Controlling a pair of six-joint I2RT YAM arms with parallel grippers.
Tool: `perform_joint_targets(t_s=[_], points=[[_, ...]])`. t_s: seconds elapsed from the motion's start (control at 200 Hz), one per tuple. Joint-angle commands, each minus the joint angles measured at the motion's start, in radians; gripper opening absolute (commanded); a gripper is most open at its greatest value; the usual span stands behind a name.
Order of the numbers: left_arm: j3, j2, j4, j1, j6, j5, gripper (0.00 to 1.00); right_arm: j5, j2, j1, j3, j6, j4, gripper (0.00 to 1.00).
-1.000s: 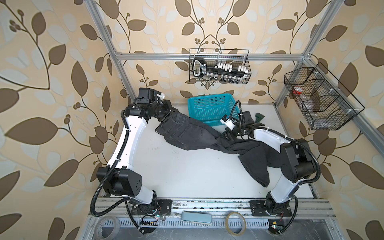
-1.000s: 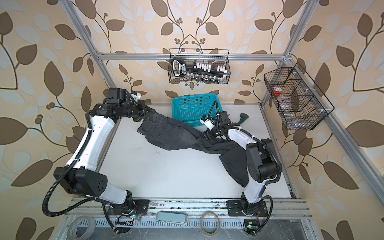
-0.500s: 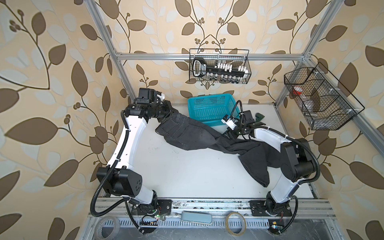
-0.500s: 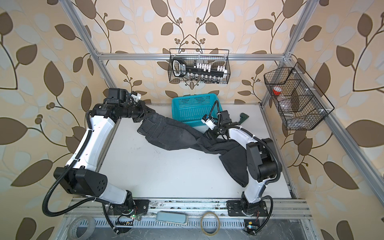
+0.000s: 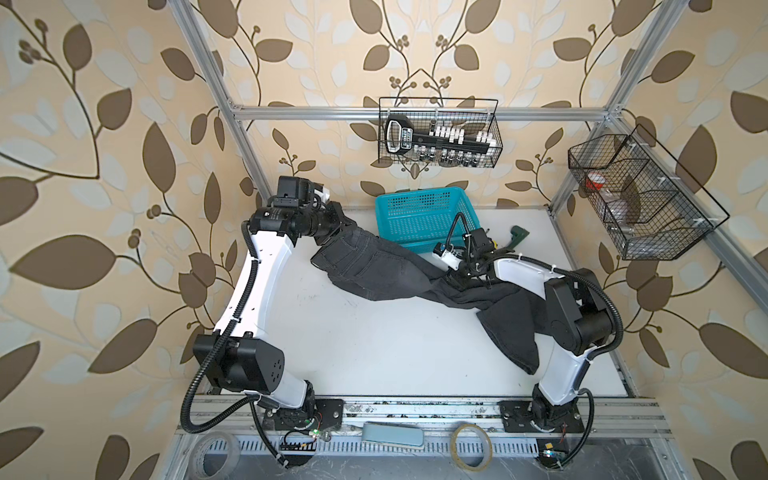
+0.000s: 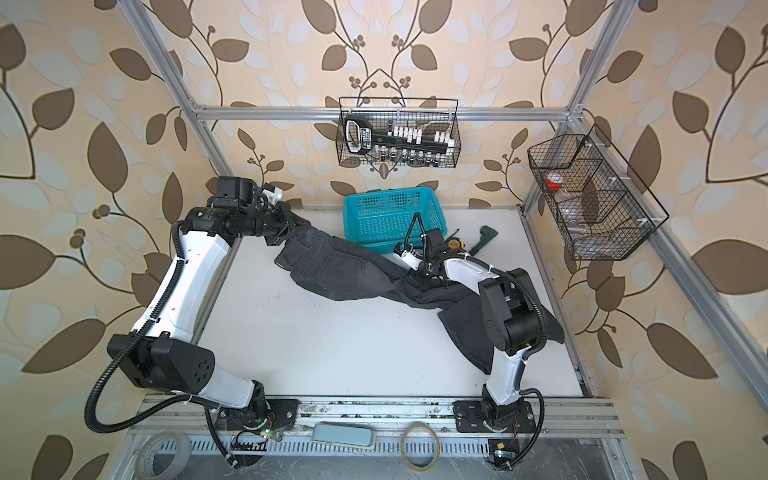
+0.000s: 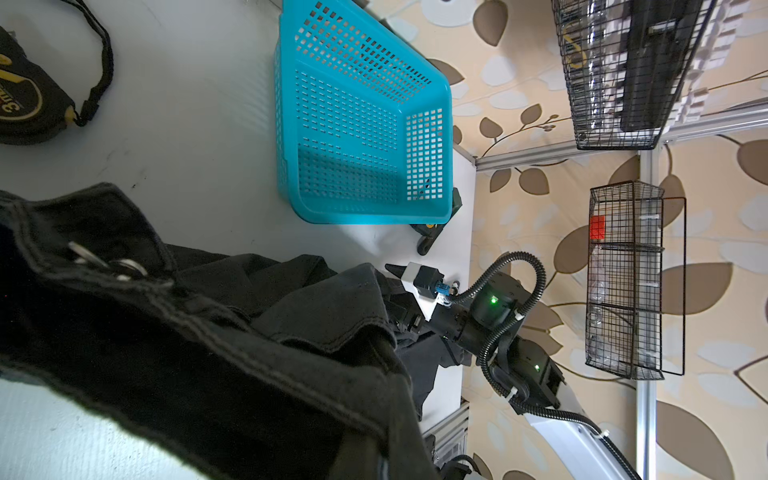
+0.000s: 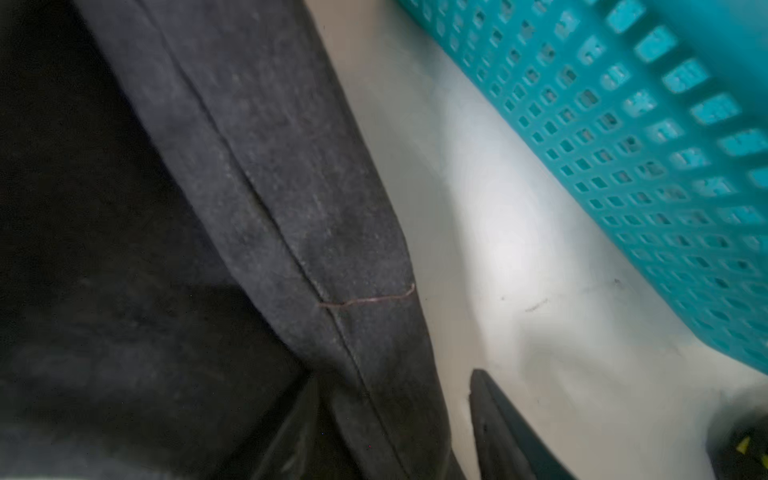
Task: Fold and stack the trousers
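The left gripper [image 5: 341,222], clamped on the waistband, holds the trousers [image 5: 374,270] slung diagonally across frame centre in a top view. Whether the right gripper [image 5: 460,277] at mid-leg grips cloth I cannot tell; it should pinch both legs squarely before folding. One pair of trousers, one teal basket [image 5: 417,193], two grippers.

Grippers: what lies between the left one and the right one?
The trousers, stretched from the left gripper, shut on their waist, to the right gripper; both top views show it.

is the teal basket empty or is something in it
Empty: the teal basket shows only its bare perforated floor in the left wrist view and in both top views; the trousers are outside it.
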Motion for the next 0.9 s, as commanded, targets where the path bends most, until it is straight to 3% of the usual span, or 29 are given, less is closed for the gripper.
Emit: perform_joint_targets(t_s=[0.0,0.105,0.205,0.455,0.66,0.8,0.895], points=[[0.045,-0.015,-0.002,0.009,0.032,0.015,0.0,0.016,0.042,0.001,0.028,-0.048,-0.018,0.4],[0.046,-0.014,-0.006,0.009,0.04,0.008,0.0,0.0,0.049,-0.006,0.032,-0.045,-0.036,0.15],[0.046,-0.006,-0.015,0.008,0.055,-0.008,0.0,0.007,0.008,-0.008,0.061,-0.024,-0.037,0.0],[0.085,0.057,-0.033,0.009,0.123,-0.094,0.0,0.015,-0.268,-0.053,-0.007,0.069,0.011,0.0],[0.193,0.153,-0.044,0.009,0.188,-0.163,0.0,0.07,-0.52,-0.024,-0.085,0.098,-0.079,0.0],[0.235,0.182,-0.062,0.009,0.251,-0.224,0.0,0.13,-0.666,0.061,-0.11,0.109,-0.202,0.0],[0.222,0.169,-0.087,0.009,0.296,-0.3,0.0,0.182,-0.757,0.177,-0.15,0.149,-0.263,0.0]])
